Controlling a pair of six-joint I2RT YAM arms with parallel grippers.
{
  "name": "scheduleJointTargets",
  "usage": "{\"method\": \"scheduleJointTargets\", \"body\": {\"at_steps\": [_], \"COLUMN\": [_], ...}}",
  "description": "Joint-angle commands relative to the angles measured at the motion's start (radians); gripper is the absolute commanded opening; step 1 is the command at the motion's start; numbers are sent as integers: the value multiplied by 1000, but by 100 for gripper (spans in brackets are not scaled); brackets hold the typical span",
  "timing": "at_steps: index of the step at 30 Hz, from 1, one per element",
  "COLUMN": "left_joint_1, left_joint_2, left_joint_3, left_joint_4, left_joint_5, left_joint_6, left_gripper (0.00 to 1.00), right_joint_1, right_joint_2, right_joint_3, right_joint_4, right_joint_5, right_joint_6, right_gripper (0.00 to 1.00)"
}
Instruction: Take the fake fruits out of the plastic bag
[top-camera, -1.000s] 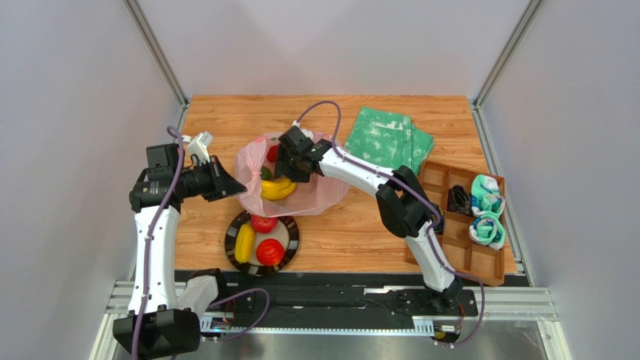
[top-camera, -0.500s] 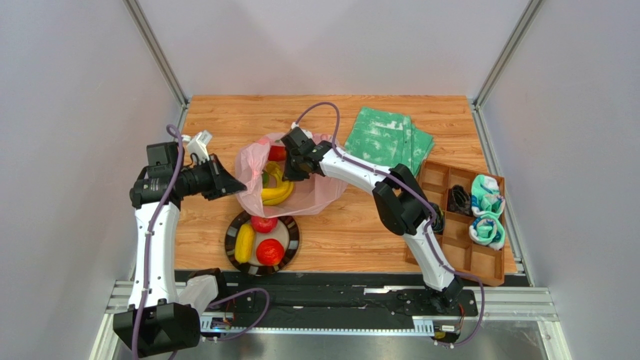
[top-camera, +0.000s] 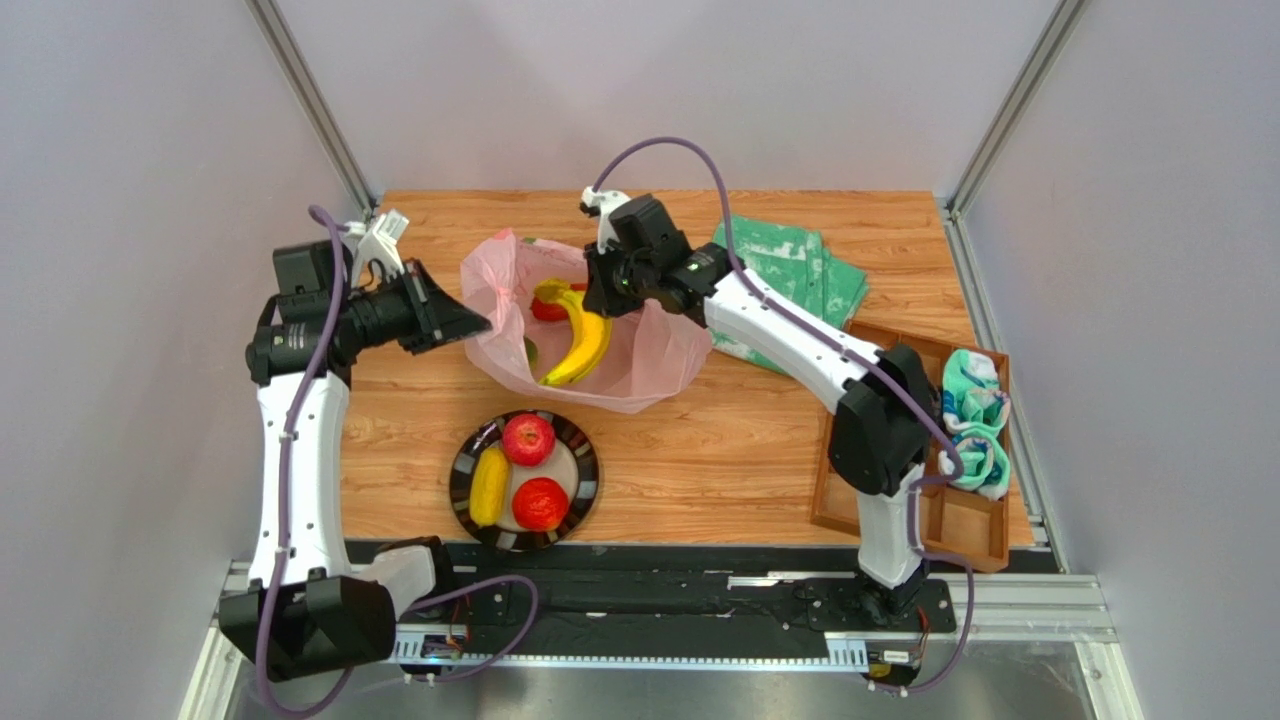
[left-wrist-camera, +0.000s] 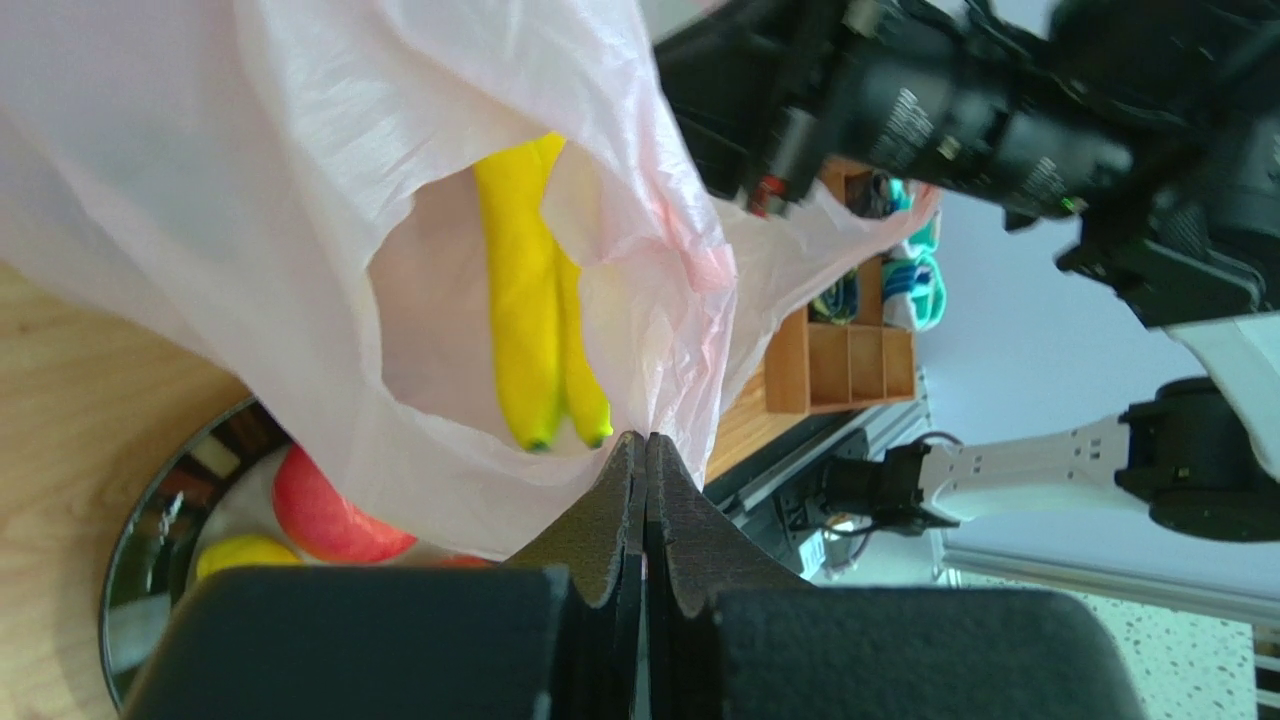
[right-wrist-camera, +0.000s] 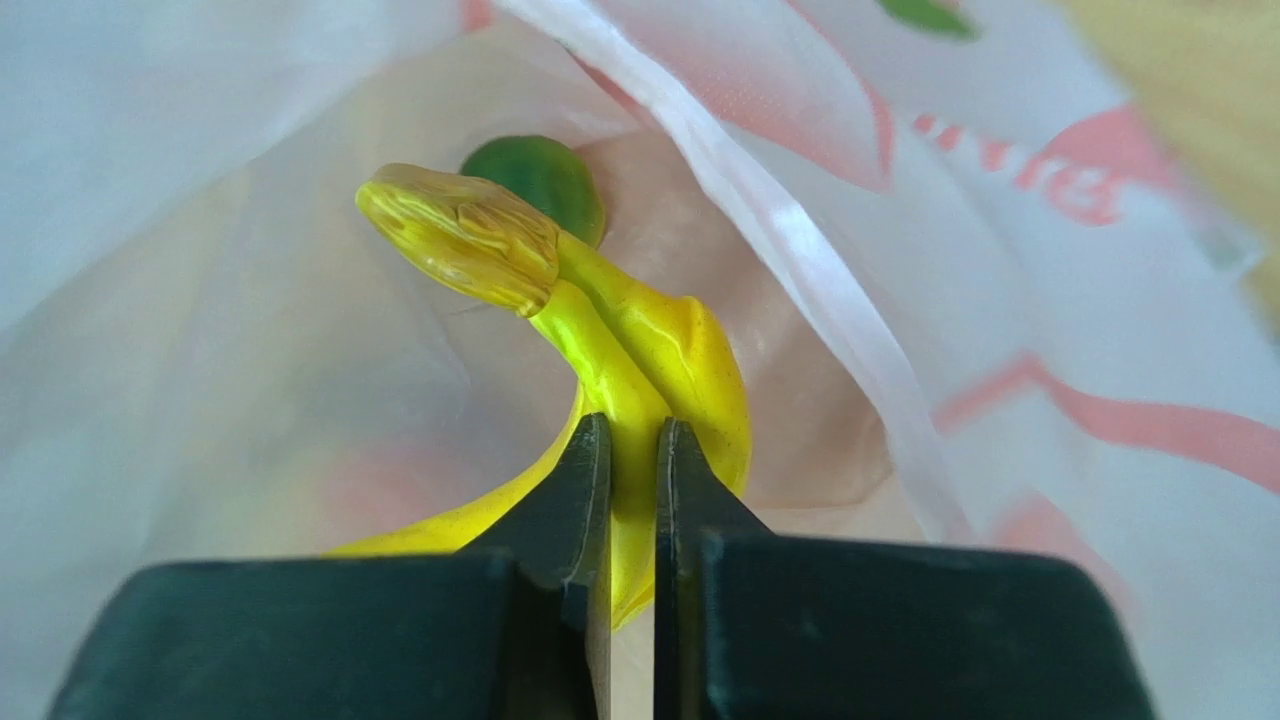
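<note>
R hand (right-wrist-camera: 633, 450) pinched tight on yellow plastic banana bunch (right-wrist-camera: 661, 338) nr stem, within translucent pink plastic bag (top-camera: 661, 357); L hand (left-wrist-camera: 646, 458) clamped on bag rim.

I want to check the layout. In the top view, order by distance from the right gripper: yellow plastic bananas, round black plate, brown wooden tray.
1. Yellow plastic bananas, in the right gripper.
2. Round black plate, nearer the bases.
3. Brown wooden tray, far right.

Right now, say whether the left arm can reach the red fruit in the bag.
Probably not: the left gripper is shut on the bag, and bananas in the right gripper partly block the red fruit.
</note>
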Motion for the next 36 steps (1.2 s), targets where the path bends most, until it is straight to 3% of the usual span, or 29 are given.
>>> {"method": "scheduleJointTargets", "body": {"at_steps": [1, 6, 12, 18, 21, 29, 36], "left_joint_1": [10, 10, 2, -21, -22, -22, -22], "left_joint_2": [87, 207, 310, 374, 370, 241, 197], "left_joint_3": [128, 250, 327, 387, 401, 346, 340], "left_joint_4": [74, 106, 198, 220, 220, 131, 121], "left_joint_5": [49, 65, 114, 134, 131, 56, 65], "left_joint_6": [-32, -56, -172, -182, -165, -32, -13], "left_gripper": [0, 0, 0, 0, 0, 0, 0], "right_joint_1": [-24, -61, -53, 149, 234, 249, 245], "right_joint_2": [-169, -300, -477, -556, -547, -417, -221], "right_joint_3": [-12, -11, -67, -213, -271, -311, -247], "right_joint_4": [38, 12, 32, 18, 26, 36, 43], "right_joint_5": [-71, -86, -230, -312, -292, -355, -217], "right_joint_6": [-219, -318, -368, -573, -627, -671, -765], "right_gripper": [0, 0, 0, 0, 0, 0, 0]}}
